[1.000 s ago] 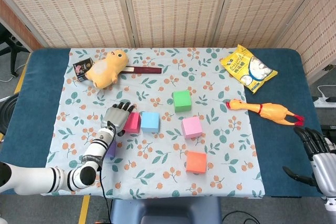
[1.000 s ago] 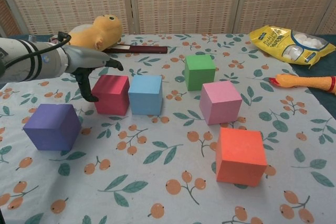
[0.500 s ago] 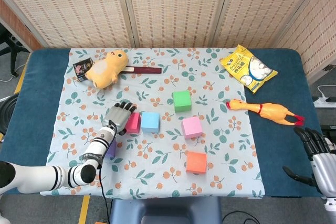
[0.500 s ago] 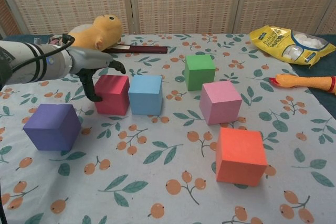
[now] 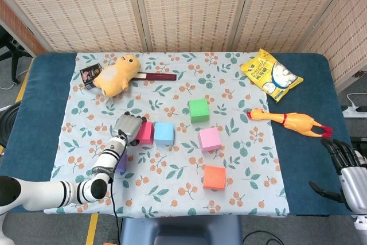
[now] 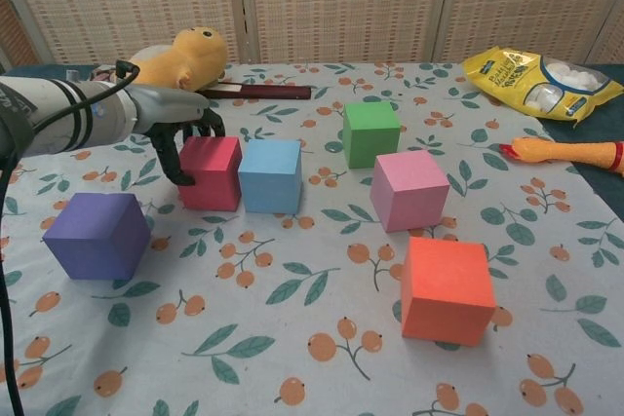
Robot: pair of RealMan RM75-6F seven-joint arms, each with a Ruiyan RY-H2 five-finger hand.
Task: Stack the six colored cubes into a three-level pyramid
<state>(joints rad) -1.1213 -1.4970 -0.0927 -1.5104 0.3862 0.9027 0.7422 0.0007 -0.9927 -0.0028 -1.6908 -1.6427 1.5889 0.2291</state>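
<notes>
My left hand point(image 6: 180, 129) is at the red cube's point(image 6: 209, 173) far left corner. Its thumb is at the cube's front face, by the left edge, and its fingers curl down over the back edge. The red cube stands on the cloth against the blue cube point(image 6: 270, 175). Green point(image 6: 370, 132), pink point(image 6: 409, 188), orange point(image 6: 447, 288) and purple point(image 6: 97, 234) cubes stand apart on the cloth. In the head view my left hand point(image 5: 129, 125) is beside the red cube point(image 5: 145, 133), and my forearm hides most of the purple cube point(image 5: 122, 163). My right hand point(image 5: 344, 167) hovers open off the table's right edge.
A yellow plush toy point(image 5: 116, 74) with a dark stick point(image 5: 156, 77) and a small box point(image 5: 89, 75) lies at the back left. A snack bag point(image 5: 270, 75) and a rubber chicken point(image 5: 289, 121) lie on the right. The floral cloth point(image 5: 172, 193) covers the table's middle.
My left hand's fingers went from stretched over the red cube to curled around its back edge. The red cube shifted slightly toward the blue one. The right hand stayed put.
</notes>
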